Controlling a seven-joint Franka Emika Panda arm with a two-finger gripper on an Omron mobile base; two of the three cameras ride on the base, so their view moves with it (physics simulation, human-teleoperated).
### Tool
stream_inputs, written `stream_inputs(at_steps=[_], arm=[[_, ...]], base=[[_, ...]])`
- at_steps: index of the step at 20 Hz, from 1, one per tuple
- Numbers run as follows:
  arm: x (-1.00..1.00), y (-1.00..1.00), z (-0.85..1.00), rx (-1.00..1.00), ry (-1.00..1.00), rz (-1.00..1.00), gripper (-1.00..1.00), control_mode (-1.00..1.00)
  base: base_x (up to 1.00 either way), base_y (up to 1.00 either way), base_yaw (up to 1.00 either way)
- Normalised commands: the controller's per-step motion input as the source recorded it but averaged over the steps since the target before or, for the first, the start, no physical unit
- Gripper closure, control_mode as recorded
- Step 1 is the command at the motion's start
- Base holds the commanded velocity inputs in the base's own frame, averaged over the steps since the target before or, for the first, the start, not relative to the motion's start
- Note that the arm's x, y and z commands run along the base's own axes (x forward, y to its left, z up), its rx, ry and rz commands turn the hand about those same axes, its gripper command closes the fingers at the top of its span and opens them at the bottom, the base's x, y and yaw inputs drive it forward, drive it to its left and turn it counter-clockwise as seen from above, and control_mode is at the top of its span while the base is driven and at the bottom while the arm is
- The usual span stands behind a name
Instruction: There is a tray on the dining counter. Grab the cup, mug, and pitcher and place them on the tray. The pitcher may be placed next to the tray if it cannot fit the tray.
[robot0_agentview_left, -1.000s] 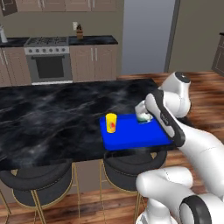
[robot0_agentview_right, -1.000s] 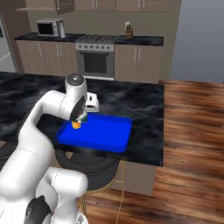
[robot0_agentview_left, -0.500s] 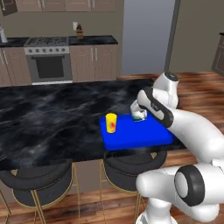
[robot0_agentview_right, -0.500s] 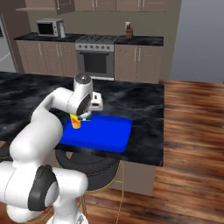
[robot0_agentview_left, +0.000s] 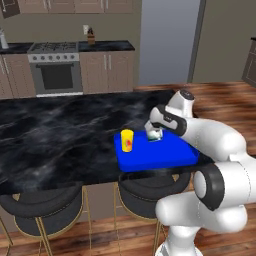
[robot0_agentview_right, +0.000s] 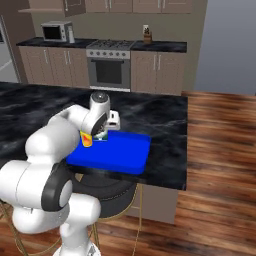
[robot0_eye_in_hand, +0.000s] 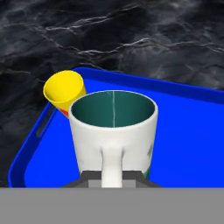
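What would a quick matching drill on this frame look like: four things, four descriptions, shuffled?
Things:
1. cup
2. mug
3. tray
4. dining counter

Descriptions:
A. black marble with white veins
B. white outside, teal inside, handle between the fingers of the gripper
C. yellow, standing in a corner of the tray
D. bright blue, flat, low rim

Pairs: 1-C, 2-B, 3-D, 4-A
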Motion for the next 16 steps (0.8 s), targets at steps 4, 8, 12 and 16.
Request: stream_inputs(at_steps=[4, 8, 12, 16], arm=[[0.06, 0.00, -0.35, 0.00, -0.12, 0.05, 1.00, -1.00], [0.00, 0.00, -0.21, 0.00, -0.14, 0.04, 1.00, -1.00], [0.00, 0.00, -0.10, 0.00, -0.10, 0.02, 1.00, -1.00], [0.00, 0.00, 0.00, 0.00, -0.07, 0.00, 1.00, -1.00]], base=[[0.00, 0.00, 0.00], [0.00, 0.00, 0.00], [0.00, 0.00, 0.00], [0.00, 0.00, 0.00]])
